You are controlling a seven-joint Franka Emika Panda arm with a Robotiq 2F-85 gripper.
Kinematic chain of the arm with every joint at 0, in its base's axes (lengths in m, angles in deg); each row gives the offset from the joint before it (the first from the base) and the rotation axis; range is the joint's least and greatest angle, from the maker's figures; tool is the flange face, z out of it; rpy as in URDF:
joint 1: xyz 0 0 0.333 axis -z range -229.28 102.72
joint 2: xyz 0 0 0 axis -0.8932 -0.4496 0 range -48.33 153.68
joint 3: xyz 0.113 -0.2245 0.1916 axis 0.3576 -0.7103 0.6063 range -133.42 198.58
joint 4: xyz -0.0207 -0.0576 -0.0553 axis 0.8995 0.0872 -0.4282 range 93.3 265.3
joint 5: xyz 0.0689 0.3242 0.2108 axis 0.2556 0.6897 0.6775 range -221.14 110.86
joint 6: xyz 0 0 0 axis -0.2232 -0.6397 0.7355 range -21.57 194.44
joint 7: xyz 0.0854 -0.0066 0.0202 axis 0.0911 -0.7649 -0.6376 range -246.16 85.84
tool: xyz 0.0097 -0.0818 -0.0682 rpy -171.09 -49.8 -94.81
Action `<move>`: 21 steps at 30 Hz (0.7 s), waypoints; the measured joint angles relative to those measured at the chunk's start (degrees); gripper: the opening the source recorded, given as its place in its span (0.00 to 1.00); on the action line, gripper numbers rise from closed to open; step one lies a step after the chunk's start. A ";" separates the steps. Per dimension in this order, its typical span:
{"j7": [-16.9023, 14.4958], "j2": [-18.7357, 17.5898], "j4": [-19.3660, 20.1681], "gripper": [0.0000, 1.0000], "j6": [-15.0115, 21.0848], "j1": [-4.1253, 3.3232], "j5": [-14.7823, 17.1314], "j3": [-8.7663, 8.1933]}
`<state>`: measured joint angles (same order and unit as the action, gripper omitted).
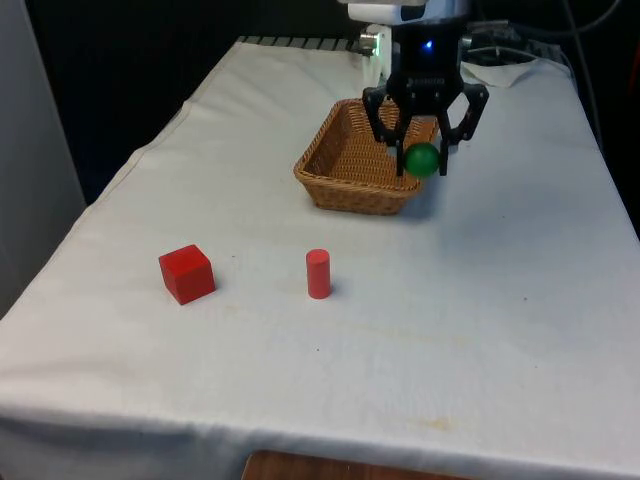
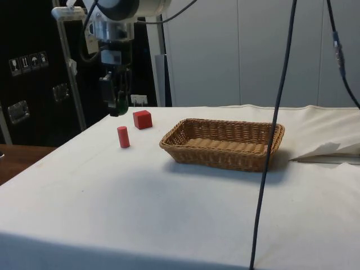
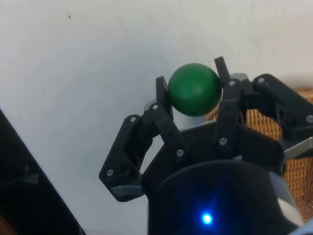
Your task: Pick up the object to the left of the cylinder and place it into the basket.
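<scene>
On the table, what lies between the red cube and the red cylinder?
Nothing: in the front view only bare white cloth separates the red wooden cube from the upright red cylinder.

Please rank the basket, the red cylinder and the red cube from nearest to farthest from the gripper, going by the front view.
The gripper holds a green ball.
1. Basket: right beside and below the gripper.
2. Red cylinder: nearer the camera, mid-table.
3. Red cube: farthest, towards the front view's left.

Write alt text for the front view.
The black two-finger gripper holds a small green ball in the air beside a woven wicker basket. Nearer the camera, a red cube and an upright red cylinder stand on the white cloth.
</scene>
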<state>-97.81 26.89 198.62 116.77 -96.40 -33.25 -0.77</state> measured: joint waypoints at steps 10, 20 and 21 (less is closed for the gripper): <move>0.00 3.78 4.53 0.00 0.40 -0.40 -2.64 0.00; 0.11 6.93 8.59 0.00 1.15 -0.34 -5.39 -0.06; 0.11 7.28 9.05 0.00 1.26 -0.34 -5.73 -0.06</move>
<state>-97.69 34.17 207.67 118.03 -96.74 -38.98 -0.82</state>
